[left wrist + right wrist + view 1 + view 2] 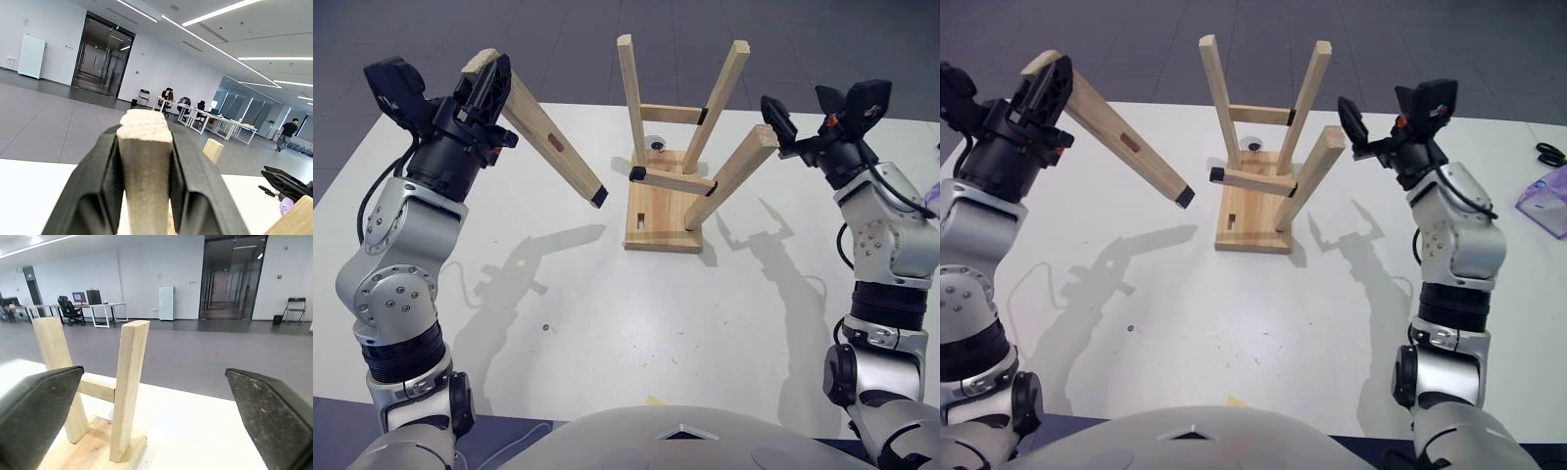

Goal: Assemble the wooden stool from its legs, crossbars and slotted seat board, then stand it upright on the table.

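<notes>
Pretty clearly a big open-plan office. Desks (105, 308) with monitors (79, 297) and office chairs (68, 311) are seen far back, and strip lights (210, 19) are mounted overhead.

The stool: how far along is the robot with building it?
Done: three legs and two crossbars stand fitted on the seat board, lying on the table. In hand: the left gripper is shut on the fourth leg, up in the air; the right gripper is open. Left: fit that leg, then turn everything upright.
</notes>
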Robot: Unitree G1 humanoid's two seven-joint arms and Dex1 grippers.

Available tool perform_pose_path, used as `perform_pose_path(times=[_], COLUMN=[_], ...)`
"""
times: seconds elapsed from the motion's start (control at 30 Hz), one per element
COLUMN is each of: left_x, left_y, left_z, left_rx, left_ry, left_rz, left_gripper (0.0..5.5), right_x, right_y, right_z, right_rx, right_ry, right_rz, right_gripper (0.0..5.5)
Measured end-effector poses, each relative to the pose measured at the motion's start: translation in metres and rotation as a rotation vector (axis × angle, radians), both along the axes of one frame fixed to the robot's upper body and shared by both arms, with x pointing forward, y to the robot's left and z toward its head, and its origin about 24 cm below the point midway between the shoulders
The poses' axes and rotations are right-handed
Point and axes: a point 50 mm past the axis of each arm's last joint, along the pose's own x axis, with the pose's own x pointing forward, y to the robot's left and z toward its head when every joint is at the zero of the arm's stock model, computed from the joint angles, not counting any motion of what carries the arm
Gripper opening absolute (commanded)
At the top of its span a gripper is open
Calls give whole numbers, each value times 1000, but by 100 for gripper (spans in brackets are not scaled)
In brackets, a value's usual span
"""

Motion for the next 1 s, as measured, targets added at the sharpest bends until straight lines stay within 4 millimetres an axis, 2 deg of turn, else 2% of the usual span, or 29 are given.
perform_pose_path(times=[0.1,0.33,0.43,0.53,0.63,0.7,0.87,1.0], left_x=[1,1,1,1,2,3,4,4], left_y=[-3,-7,-6,-7,-8,-10,-22,-24], left_z=[-3,-4,-3,2,4,3,-3,-4], left_rx=[-15,-37,-61,-71,-69,-70,-82,-74], left_ry=[7,13,15,-3,-9,-4,19,27], left_rz=[-6,-16,-9,-14,-18,-19,-54,-56], left_gripper=[103,103,103,103,103,103,103,103], right_x=[-1,-24,-17,-13,-19,-25,-38,-51], right_y=[-2,38,31,23,22,22,21,42], right_z=[-1,-2,-1,13,24,28,44,44], right_rx=[10,36,73,191,361,408,341,97], right_ry=[47,67,75,46,27,16,-19,-39], right_rz=[41,333,245,216,356,459,657,810], right_gripper=[540,540,540,540,540,540,540,540])
